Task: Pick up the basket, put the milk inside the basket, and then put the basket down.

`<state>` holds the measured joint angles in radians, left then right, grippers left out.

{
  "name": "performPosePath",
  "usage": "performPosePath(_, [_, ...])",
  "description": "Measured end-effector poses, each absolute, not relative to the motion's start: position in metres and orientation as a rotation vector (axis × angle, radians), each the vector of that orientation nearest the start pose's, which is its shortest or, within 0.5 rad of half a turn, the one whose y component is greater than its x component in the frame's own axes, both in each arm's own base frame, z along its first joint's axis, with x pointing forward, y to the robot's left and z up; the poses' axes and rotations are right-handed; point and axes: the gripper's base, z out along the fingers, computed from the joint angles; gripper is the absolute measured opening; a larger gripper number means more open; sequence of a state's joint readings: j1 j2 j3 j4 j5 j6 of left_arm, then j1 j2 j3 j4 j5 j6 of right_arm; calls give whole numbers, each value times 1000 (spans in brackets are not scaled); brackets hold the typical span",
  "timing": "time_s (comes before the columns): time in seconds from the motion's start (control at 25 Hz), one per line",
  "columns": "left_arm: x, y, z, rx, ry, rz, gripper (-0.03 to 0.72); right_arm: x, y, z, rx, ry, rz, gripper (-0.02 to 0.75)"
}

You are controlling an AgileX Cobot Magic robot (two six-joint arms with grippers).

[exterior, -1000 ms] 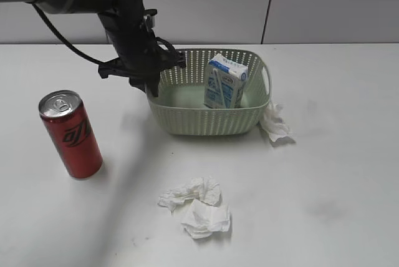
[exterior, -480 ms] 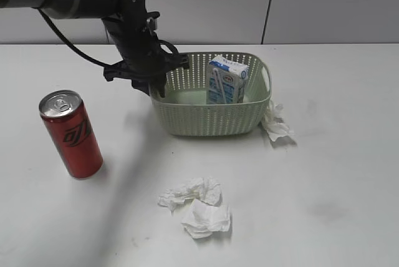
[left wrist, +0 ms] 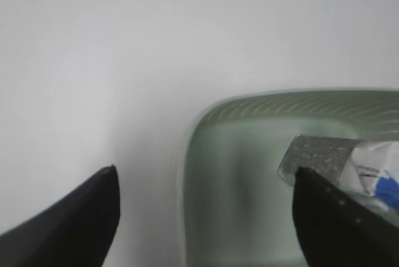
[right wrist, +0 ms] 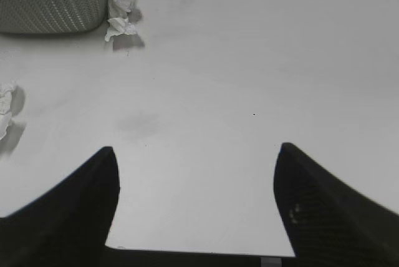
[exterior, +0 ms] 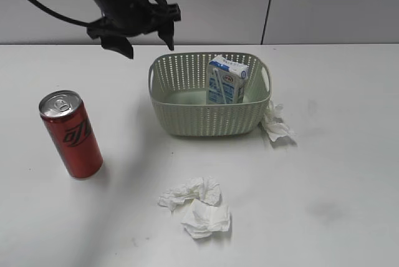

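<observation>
The pale sage-green basket [exterior: 209, 112] stands on the white table in the exterior view. The white and blue milk carton [exterior: 225, 81] stands upright inside it, toward the right. My left gripper [exterior: 149, 47] is open and empty, raised above and to the left of the basket's left rim. In the left wrist view the open left gripper [left wrist: 206, 176] looks down on the basket's corner [left wrist: 206, 117] and the milk carton's top [left wrist: 368, 170]. My right gripper [right wrist: 196, 158] is open and empty over bare table, far from the basket [right wrist: 56, 5]; it is out of the exterior view.
A red soda can [exterior: 70, 134] stands at the left. Crumpled tissues [exterior: 196, 208] lie in front of the basket. Another tissue [exterior: 274, 123] lies against the basket's right side, also in the right wrist view [right wrist: 120, 11]. The table's near edge [right wrist: 187, 251] lies below the right gripper.
My left gripper has let go of the basket's left rim and risen up and to the left. The basket stays on the table with the milk inside.
</observation>
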<state>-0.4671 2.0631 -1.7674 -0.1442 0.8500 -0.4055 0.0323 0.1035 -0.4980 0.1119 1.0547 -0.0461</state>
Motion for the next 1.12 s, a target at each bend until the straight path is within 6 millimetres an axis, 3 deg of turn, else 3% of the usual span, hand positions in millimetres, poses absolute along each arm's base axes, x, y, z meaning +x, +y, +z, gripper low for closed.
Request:
performPosePath(0.28, [400,-168,317,-4,2538,-438,610,11,9,277,-80,2138,129,585])
performPosePath(0.44, [395,-128,338,1,2539,-305,600,11,9,277,-80,2138,130,585])
performPosePath(0.8, [390,-39,331,-7,2758,-76,593,11,9,277,-80,2138,130,585])
performPosePath(0.96, [378,-21,331,-9,2777,-84,593,11,9,277,-79,2138,132,585])
performPosePath(1.12, [348,-17,330,33,2811,-56,593,11,9,277,-79,2138,133,585])
